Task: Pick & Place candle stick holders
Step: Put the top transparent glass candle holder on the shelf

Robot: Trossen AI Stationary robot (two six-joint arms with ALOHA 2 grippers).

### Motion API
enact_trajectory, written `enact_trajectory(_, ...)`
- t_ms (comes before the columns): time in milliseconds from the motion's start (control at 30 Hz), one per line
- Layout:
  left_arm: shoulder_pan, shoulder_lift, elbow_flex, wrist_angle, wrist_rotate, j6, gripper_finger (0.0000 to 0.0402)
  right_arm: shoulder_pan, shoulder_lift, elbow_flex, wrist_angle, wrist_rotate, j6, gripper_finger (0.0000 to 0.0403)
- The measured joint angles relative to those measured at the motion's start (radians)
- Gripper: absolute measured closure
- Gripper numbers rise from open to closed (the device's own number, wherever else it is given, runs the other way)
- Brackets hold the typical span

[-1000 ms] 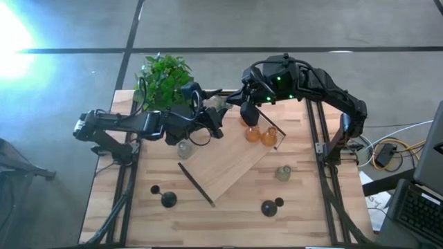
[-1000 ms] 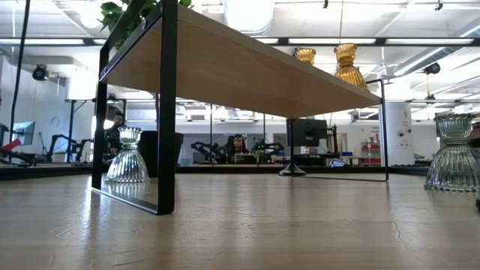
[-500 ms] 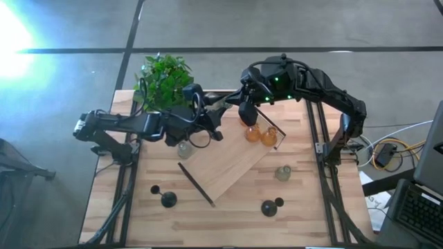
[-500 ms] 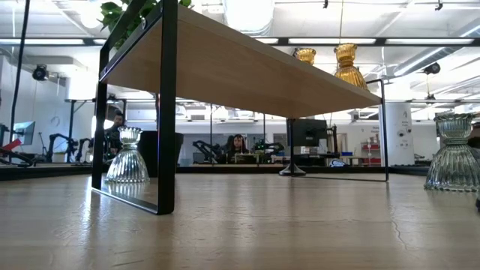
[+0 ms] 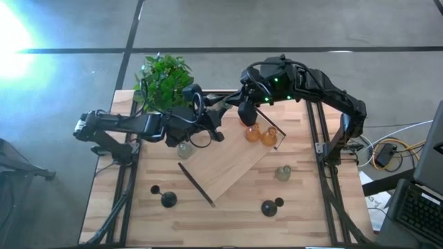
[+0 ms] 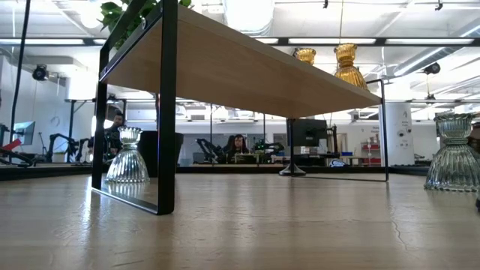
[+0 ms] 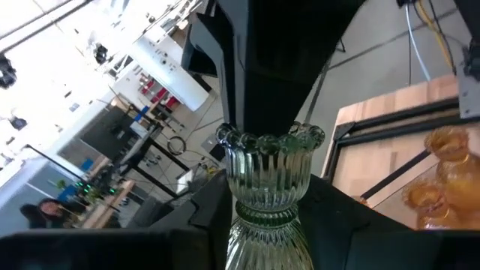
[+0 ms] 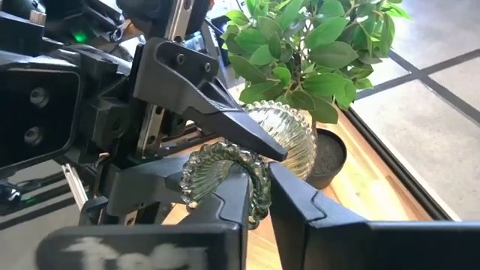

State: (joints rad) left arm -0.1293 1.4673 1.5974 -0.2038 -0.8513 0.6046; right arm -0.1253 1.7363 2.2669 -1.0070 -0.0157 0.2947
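Observation:
A pale green-grey glass candle stick holder hangs in the air over the far left end of the wooden shelf, between both grippers. My left gripper is shut on it from the table's left. My right gripper is shut on its beaded rim from the right. Three amber holders stand on the shelf. Two more pale holders stand on the table, one left of the shelf, one right of it. Black holders stand near the front edge. My left gripper pinches the holder's narrow neck, just under the cup, between its two fingers. The fingers come about level from the table's left and lie across the holder. The holder is lifted clear of shelf and table. My right gripper has the cup's beaded rim between its two fingers, one finger on each side of the cup wall. It comes from the table's right, at the cup's open end. The bulbous body points away from it.
A black pot with a green plant stands at the far left corner, right behind the grippers. The raised shelf on black legs lies slantwise across the table's middle. In the low view, people sit in the room beyond the table.
My left gripper has closed on the pale holder. Everything on the shelf and table has stayed put.

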Motion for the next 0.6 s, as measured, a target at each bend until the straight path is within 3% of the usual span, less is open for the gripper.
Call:
enact_trajectory(367,-0.004,-0.023,0.001,-0.030,0.019,-0.174,0.0276,-0.002,-0.004,0.045,-0.012,0.024,-0.040,0.0276)
enact_trajectory(600,-0.017,-0.055,-0.013,-0.070,0.043,-0.289,0.0278,-0.006,-0.063,0.078,-0.121,0.205,-0.076,0.0243)
